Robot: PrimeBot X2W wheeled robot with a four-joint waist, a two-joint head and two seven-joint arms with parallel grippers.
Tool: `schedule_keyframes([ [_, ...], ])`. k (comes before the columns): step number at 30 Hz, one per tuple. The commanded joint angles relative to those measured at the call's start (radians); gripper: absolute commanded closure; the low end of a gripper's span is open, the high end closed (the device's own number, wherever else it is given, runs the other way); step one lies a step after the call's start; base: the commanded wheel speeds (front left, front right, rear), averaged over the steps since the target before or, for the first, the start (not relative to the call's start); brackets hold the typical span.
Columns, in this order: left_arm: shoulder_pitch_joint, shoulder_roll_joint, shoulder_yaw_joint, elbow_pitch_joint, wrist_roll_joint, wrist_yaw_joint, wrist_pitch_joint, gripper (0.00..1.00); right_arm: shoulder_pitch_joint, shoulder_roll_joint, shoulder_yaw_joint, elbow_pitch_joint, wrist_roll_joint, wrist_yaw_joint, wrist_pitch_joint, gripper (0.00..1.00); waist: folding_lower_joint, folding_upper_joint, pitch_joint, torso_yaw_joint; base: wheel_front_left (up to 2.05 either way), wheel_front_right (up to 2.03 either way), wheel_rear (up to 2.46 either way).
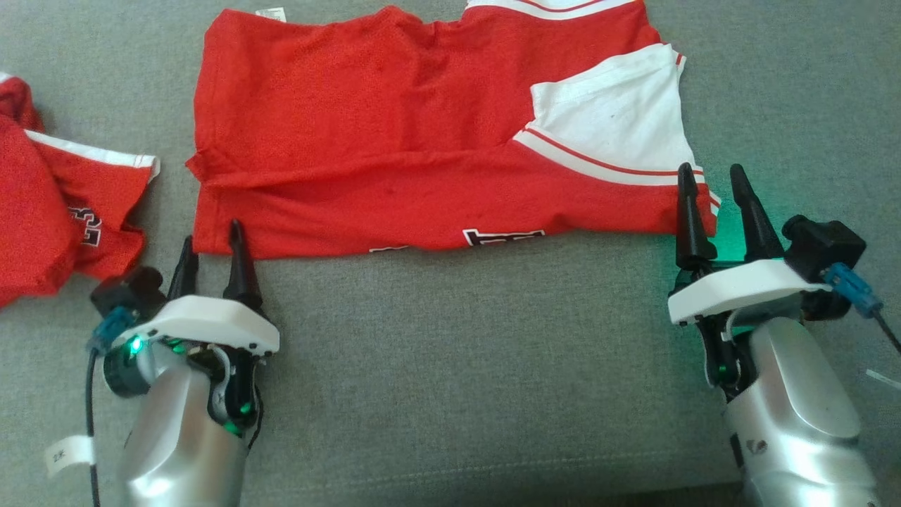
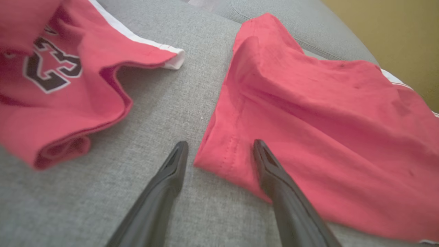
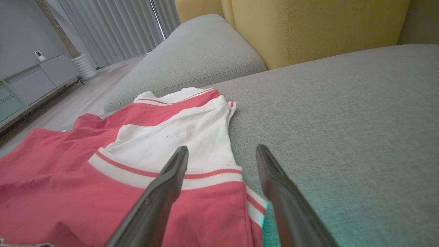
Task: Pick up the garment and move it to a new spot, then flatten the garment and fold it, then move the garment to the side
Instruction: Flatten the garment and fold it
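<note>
Nearest, on a grey woven fabric sofa seat (image 1: 457, 352), two end effectors point away from the viewer. The left end effector (image 1: 211, 236) stands wide open and empty, its fingers straddling the near left corner of a red mesh jersey with white sleeve panels (image 1: 366, 127). The right end effector (image 1: 711, 170), likewise wide open and empty, sits at the near right corner. The jersey lies across the middle of the seat, apparently doubled over and slightly rumpled. It looks light, limp and soft, so pinching both near corners seems the sound hold. To the left, a second crumpled red jersey with black numerals (image 1: 49, 225) crowds that side. Bare seat to the right offers room. Farther off, a yellow upholstered backrest (image 3: 308, 27) bounds the seat.
</note>
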Motion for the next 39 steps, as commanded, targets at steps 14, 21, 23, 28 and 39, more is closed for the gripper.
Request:
schedule_keyframes([
  [14, -0.023, 0.018, -0.012, 0.157, 0.009, -0.004, 0.014, 1.0, 0.026, 0.008, 0.006, -0.01, -0.006, 0.006, -0.014, 0.0, 0.0, -0.0001, -0.013, 0.001, 0.0, 0.0, 0.0],
  [21, -0.013, 0.018, -0.017, 0.137, 0.019, -0.006, 0.014, 1.0, 0.04, 0.008, 0.033, 0.053, 0.001, 0.006, -0.009, 0.0, 0.0, -0.0001, -0.017, 0.007, 0.0, 0.0, 0.0],
  [23, -0.01, 0.018, -0.022, 0.127, 0.025, -0.006, 0.014, 1.0, 0.032, 0.008, 0.038, 0.084, -0.007, 0.006, 0.008, 0.0, 0.0, -0.0001, -0.016, 0.009, 0.0, 0.0, 0.0],
  [28, -0.006, 0.018, -0.029, 0.098, 0.04, -0.002, 0.014, 1.0, 0.013, 0.008, 0.048, 0.113, -0.004, 0.006, 0.016, 1.0, 0.0, -0.0001, -0.017, 0.014, 0.0, 0.0, 0.0],
  [39, 0.061, 0.018, -0.002, -0.039, 0.073, 0.009, 0.014, 1.0, 0.034, 0.008, 0.001, 0.092, 0.008, 0.006, -0.008, 1.0, 0.0, -0.0001, -0.097, 0.027, 0.0, 0.0, 0.0],
])
